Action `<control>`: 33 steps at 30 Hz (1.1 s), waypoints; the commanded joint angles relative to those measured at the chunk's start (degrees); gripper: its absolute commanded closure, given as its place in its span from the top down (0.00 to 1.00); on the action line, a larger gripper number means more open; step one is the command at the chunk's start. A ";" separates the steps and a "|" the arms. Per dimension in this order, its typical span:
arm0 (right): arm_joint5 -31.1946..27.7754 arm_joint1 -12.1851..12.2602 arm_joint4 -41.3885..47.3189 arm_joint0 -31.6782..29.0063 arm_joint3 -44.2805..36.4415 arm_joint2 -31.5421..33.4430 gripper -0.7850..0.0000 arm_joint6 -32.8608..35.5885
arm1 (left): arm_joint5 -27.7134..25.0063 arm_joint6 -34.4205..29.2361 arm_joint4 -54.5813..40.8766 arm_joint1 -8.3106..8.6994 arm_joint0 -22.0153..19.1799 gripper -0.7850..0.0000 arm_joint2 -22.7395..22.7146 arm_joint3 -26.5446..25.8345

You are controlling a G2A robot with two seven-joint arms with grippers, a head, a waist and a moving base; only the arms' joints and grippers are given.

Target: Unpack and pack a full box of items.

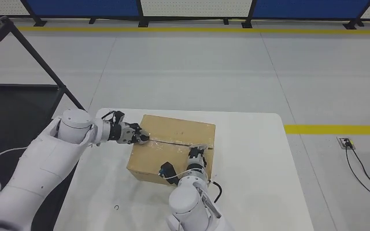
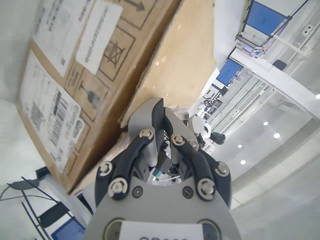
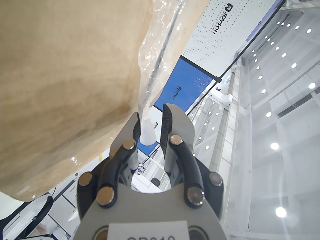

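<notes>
Tan cardboard box (image 1: 173, 133) on the white table (image 1: 254, 173), white labels (image 2: 98, 36) with black print and barcodes, clear glossy tape (image 3: 157, 46) over its dark seam.

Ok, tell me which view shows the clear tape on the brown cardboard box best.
Right wrist view: the clear tape runs crinkled along the brown cardboard box, its loose end inside the right claw. Top view: a faint shine across the box top. Left wrist view: the box's labelled side.

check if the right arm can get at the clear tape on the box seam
Probably yes: the right gripper is at the cardboard box, and the loose end of the clear tape hangs between its open jaws, nothing blocking.
</notes>
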 commanded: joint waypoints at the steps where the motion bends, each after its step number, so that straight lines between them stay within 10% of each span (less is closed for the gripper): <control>1: 0.03 -0.02 0.00 0.01 0.02 -0.05 0.30 0.08 | -2.76 0.15 0.38 0.21 0.69 0.00 -0.68 -0.78; 11: 0.12 -0.19 0.00 -0.02 0.13 0.01 0.29 0.02 | -14.55 -0.14 5.13 1.91 5.28 0.00 -4.23 -5.39; 33: -0.55 0.15 0.00 0.17 0.10 -0.26 0.48 2.04 | -11.26 2.71 9.30 1.73 8.59 0.00 -7.45 -8.78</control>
